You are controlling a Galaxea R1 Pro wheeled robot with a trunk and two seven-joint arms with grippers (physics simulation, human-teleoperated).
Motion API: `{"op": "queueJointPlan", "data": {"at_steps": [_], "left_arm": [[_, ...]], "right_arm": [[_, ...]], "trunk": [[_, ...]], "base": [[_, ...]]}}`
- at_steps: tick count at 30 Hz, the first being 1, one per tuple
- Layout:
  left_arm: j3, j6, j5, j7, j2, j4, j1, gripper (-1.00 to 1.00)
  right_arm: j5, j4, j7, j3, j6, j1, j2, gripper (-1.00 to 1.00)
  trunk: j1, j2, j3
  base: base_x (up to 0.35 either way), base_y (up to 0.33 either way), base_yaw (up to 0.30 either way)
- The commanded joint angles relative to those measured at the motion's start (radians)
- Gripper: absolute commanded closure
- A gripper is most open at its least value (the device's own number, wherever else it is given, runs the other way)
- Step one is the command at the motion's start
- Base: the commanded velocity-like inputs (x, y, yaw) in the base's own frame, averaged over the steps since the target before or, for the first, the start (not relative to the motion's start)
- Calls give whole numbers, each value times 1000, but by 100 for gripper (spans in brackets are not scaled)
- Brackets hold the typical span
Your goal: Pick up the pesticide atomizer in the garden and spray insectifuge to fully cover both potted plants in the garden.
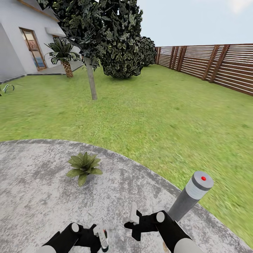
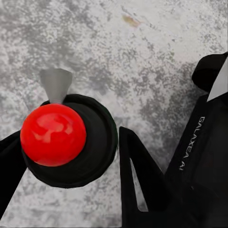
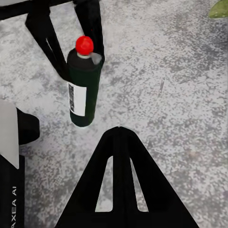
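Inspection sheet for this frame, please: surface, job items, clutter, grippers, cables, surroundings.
Surface: grey mottled round patio, bordered by lawn.
Job's things: atomizer, black body, red cap, white label, upright between the left gripper's fingers; one potted plant on the patio ahead of the arms.
Clutter: grey bollard with a red dot, near the patio's edge beside the right arm.
Grippers: left gripper shut on the atomizer; right gripper shut and empty, close beside the left.
Cables: nothing seen.
Surroundings: brown slatted fence, dark leafy trees, a small palm, a white house with a door.
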Motion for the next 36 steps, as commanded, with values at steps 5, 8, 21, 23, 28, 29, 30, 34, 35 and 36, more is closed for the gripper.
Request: {"op": "queueJointPlan", "data": {"at_steps": [5,8,21,23,28,29,30,34,35,36], "left_arm": [[1,-11,-4,0,92,0,4,100],[2,-13,1,2,140,9,7,100],[65,-12,308,112,147,112,12,100],[66,-12,409,203,145,144,16,100],[68,-66,595,427,115,186,38,100],[68,-100,621,466,111,187,54,100],[68,-117,633,491,110,188,65,100],[68,-149,655,595,106,189,118,100],[68,-152,656,611,106,189,129,100],[68,-159,657,626,106,189,143,100]], "right_arm": [[9,1,5,-8,-4,0,2,100],[10,2,4,-8,-4,0,2,100],[-1,6,-58,-51,-8,6,-33,-100],[-18,20,-201,-144,-9,16,-41,-100],[-25,186,-642,-244,-17,43,-57,-100],[-29,229,-748,-248,-32,52,-76,-100],[-35,257,-812,-251,-54,58,-85,-100],[-112,364,-997,-264,-217,100,-105,-100],[-132,372,-1010,-265,-235,110,-106,-100],[-161,378,-1021,-265,-251,123,-109,-100]], "trunk": [[0,0,-1],[0,0,-1],[0,0,-1],[0,0,-1],[0,0,-1],[0,0,-1],[0,0,-1],[0,0,-1],[0,0,-1],[0,0,-1]], "base": [[0,0,0],[0,0,0],[0,0,0],[0,0,0],[0,0,0],[0,0,0],[0,0,0],[0,0,0],[0,0,0],[0,0,0]]}}
